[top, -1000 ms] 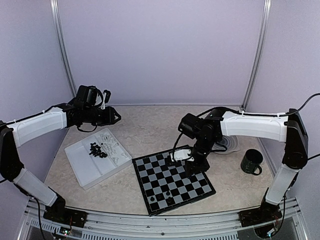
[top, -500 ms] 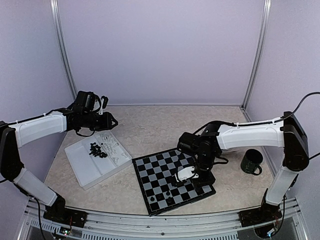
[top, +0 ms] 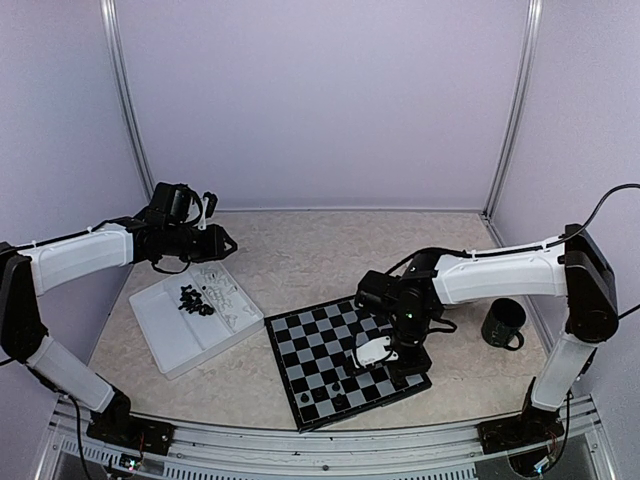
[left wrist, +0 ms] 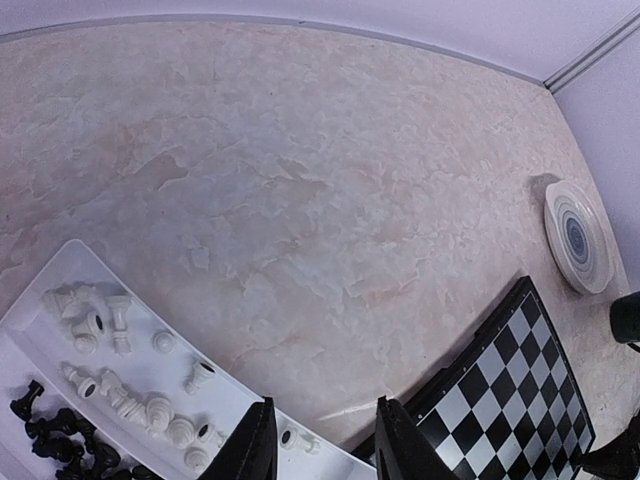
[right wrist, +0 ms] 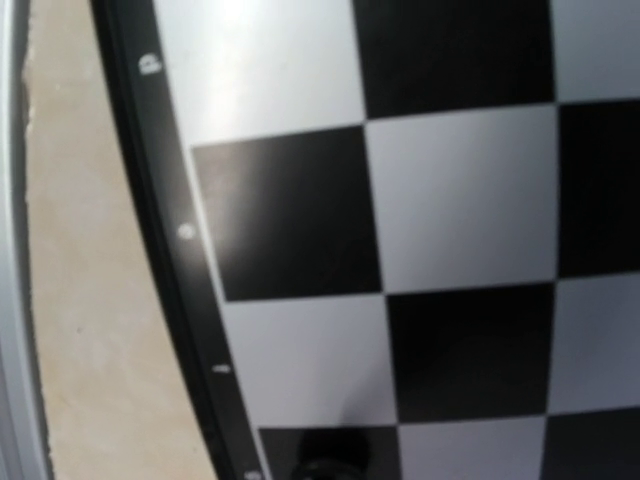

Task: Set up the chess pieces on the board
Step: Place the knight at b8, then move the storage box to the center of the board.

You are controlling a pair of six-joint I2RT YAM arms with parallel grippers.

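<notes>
Your right gripper [top: 392, 365] sits closed over the black-and-grey flat chessboard [top: 310, 345], lower centre. Your left gripper [top: 230, 241] hangs part-open, empty, at middle left.

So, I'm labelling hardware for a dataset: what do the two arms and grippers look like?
Both the left arm and right arm have white shells, black joints and black wrists, with thin black cables looping nearby. The left gripper has black fingers.
</notes>
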